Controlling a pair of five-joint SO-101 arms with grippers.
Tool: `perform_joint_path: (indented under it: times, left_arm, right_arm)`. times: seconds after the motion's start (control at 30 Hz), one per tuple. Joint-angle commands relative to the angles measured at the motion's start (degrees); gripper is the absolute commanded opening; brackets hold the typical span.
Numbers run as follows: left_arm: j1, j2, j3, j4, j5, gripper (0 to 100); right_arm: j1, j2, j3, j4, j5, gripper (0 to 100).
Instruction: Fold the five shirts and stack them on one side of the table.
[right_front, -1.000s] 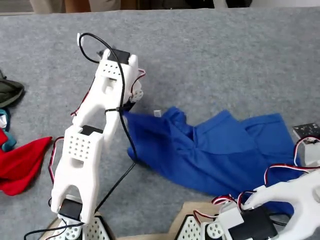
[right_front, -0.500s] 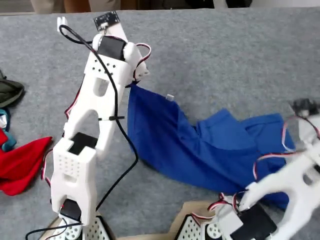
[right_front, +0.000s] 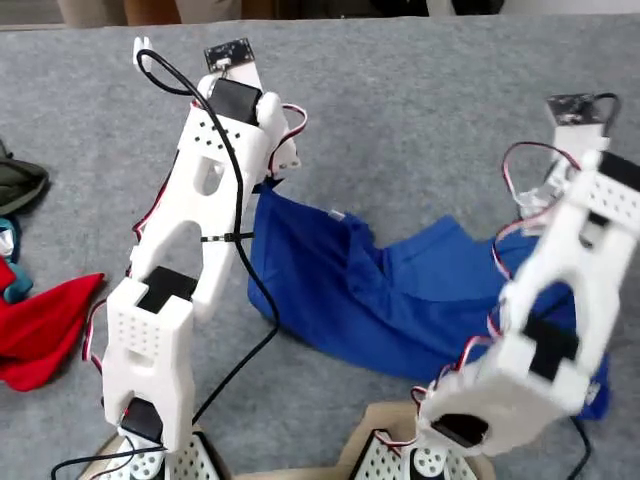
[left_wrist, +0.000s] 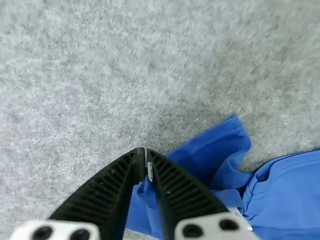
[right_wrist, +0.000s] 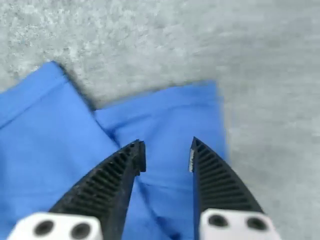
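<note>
A blue shirt (right_front: 400, 300) lies crumpled on the grey table (right_front: 420, 110), right of centre. My left gripper (right_front: 272, 180) is at the shirt's far left corner, shut on the edge of the fabric (left_wrist: 215, 160), and the corner is pulled up a little. In the left wrist view the black fingers (left_wrist: 120, 185) pinch the blue cloth at their tips. My right gripper (right_wrist: 167, 150) stands open just above the right part of the blue shirt (right_wrist: 75, 140), with nothing between its fingers. The right arm (right_front: 570, 250) stretches over the shirt's right side.
A red cloth (right_front: 40, 330) lies at the table's left edge. A dark green garment (right_front: 20, 185) and a teal piece (right_front: 8, 240) lie beyond it. Bare grey table extends along the far side. The arm bases (right_front: 400, 460) stand at the near edge.
My left gripper lifted the shirt's left corner. The right arm swung from the near edge out over the shirt's right part.
</note>
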Motion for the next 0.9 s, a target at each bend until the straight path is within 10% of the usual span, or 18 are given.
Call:
perform_joint_path:
  times: [0.0, 0.87]
  left_arm:
    - [0.26, -3.03, 0.09, 0.62, -0.18, 2]
    - [0.35, -2.59, 0.09, 0.62, -0.18, 2]
  right_arm:
    - [-3.91, 7.78, -11.21, 7.74, -1.05, 16.4]
    - [-17.98, 27.74, -21.58, 4.75, -1.05, 16.3]
